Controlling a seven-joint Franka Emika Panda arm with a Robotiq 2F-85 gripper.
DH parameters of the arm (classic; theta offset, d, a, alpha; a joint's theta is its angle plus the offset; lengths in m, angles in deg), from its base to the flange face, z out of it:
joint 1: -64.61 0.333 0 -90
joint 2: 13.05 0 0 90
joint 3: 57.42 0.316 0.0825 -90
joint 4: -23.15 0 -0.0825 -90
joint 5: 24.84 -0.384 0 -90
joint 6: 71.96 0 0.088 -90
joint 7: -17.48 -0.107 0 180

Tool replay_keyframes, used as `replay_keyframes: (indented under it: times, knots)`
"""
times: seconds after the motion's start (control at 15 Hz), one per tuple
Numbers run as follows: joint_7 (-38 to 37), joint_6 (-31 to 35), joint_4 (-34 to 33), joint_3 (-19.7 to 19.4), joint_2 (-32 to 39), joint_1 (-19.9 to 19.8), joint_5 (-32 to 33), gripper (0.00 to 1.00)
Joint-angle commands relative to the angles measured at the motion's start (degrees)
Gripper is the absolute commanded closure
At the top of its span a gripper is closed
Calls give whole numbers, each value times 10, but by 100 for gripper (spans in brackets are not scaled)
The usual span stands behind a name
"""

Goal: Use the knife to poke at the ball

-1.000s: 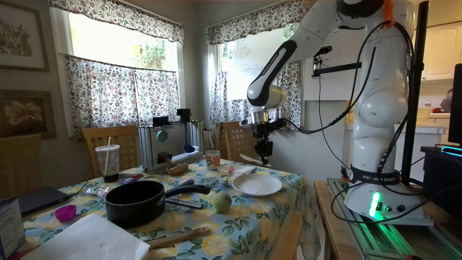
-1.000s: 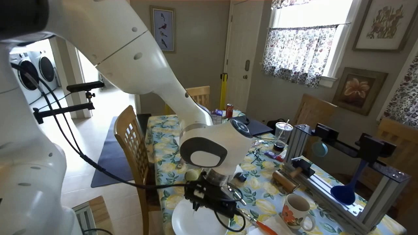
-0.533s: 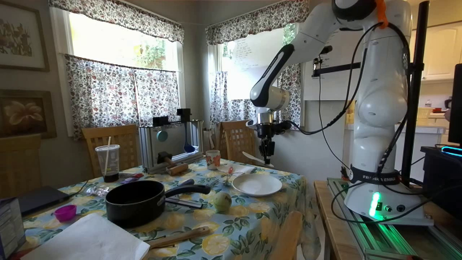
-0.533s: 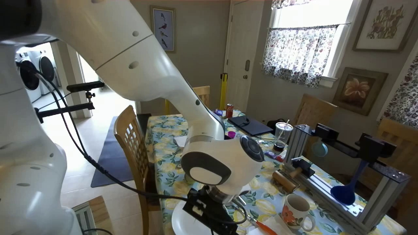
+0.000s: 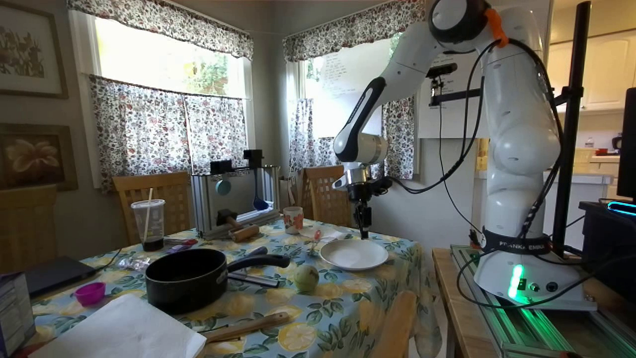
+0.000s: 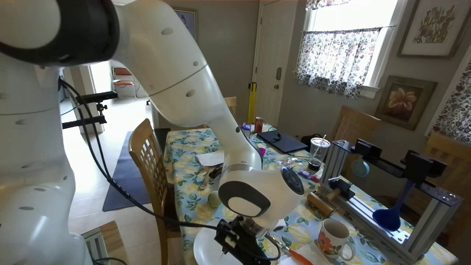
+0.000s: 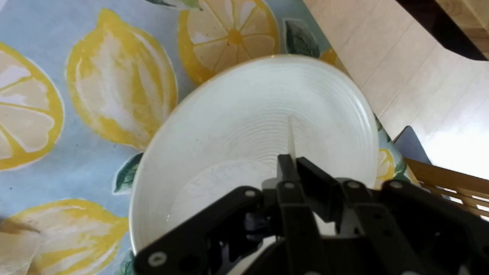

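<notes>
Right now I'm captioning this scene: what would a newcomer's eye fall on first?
Probably the arm, big and white across the upper left of an exterior view. Next, in the wrist view, likely the tool gripping the knife, a pale sliver over the plate. In an exterior view, the black pan also stands out, with the ball to its right.

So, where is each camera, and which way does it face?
In an exterior view: opposite the windows, looking across the table; arm shows, base to jaws.
In an exterior view: beside the arm, looking toward the door; arm large, jaws unclear.
Wrist view: on the arm, looking down at the plate; jaws show, shut on the knife.
Both exterior views share the ball and mug.
</notes>
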Motion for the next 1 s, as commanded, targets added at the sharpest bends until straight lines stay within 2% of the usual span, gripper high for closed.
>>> replay_keyframes:
  times: [0.0, 0.53, 0.6, 0.67, 0.8, 0.93]
  knots:
    - [-39, -15, -48, 24, 56, -8, -2, 98]
    - [-113, -6, -89, 50, 108, -9, 26, 98]
    - [-118, -7, -91, 53, 109, -9, 28, 87]
    - [-126, -9, -92, 54, 108, -8, 34, 65]
    - [-143, -7, -92, 55, 105, -5, 52, 61]
    - [-167, -5, -88, 54, 97, 0, 78, 49]
